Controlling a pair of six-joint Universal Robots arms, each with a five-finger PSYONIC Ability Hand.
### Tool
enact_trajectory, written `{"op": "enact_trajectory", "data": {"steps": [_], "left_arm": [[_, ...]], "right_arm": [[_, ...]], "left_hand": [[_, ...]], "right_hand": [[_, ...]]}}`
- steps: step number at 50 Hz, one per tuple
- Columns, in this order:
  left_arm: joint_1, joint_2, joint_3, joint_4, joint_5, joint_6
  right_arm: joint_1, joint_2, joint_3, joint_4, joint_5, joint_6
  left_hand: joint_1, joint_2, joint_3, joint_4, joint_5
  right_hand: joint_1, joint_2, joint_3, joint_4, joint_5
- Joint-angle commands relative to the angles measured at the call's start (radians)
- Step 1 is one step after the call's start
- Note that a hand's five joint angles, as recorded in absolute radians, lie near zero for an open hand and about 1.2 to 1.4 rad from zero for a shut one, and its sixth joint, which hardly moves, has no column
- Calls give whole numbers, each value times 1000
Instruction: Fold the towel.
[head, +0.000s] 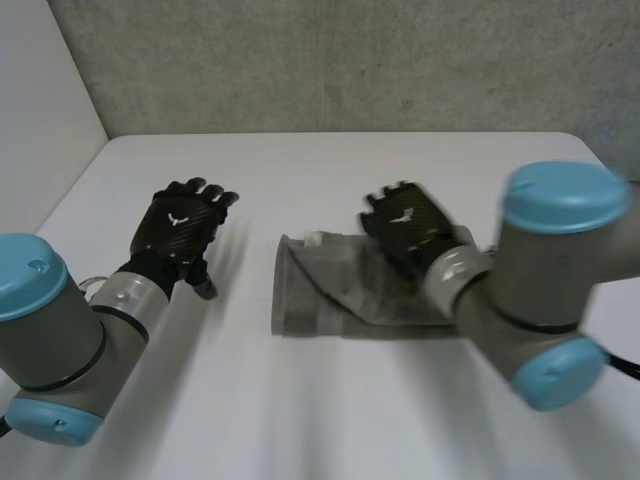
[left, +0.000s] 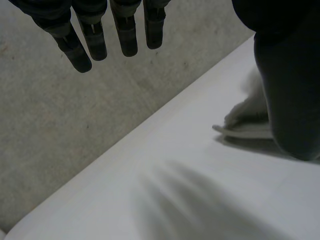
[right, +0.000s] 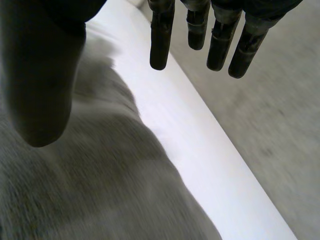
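the grey towel (head: 315, 295) lies folded near the middle of the white table (head: 300, 410); the right hand (head: 405, 225) hovers over the towel's far right part, fingers straight, grasping nothing; the left hand (head: 182, 225) hangs released, fingers straight, nearer the table's left edge, apart from the towel

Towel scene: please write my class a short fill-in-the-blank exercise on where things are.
1. The towel lies on a ____ table.
2. The right hand is over the ____.
3. The left hand is over bare table, holding ____.
Missing words: white; towel; nothing.
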Motion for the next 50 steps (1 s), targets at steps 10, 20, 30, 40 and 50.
{"op": "enact_trajectory", "data": {"steps": [10,20,30,40,50], "left_arm": [[-149,-19,85,-1,-12,5],[-192,-28,105,-6,-13,5],[-195,-9,105,-12,-12,2],[-184,35,138,-20,-74,-2],[-168,35,186,-20,-208,-11]], "right_arm": [[-350,-123,388,-83,-172,-35],[-364,-56,398,-131,-172,-58],[-369,-117,341,-114,-168,-87],[-192,-131,165,-81,-180,-106],[180,180,-177,111,-247,-120]], "left_hand": [[-84,-73,-66,-84,-212],[-84,-73,-66,-84,-212],[-84,-73,-66,-84,-212],[-87,-76,-69,-87,-215],[-87,-76,-69,-87,-215]], "right_hand": [[128,134,134,120,135],[945,951,952,937,953],[1155,1161,1162,1147,1163],[1155,1161,1162,1147,1163],[1155,1161,1162,1147,1163]]}}
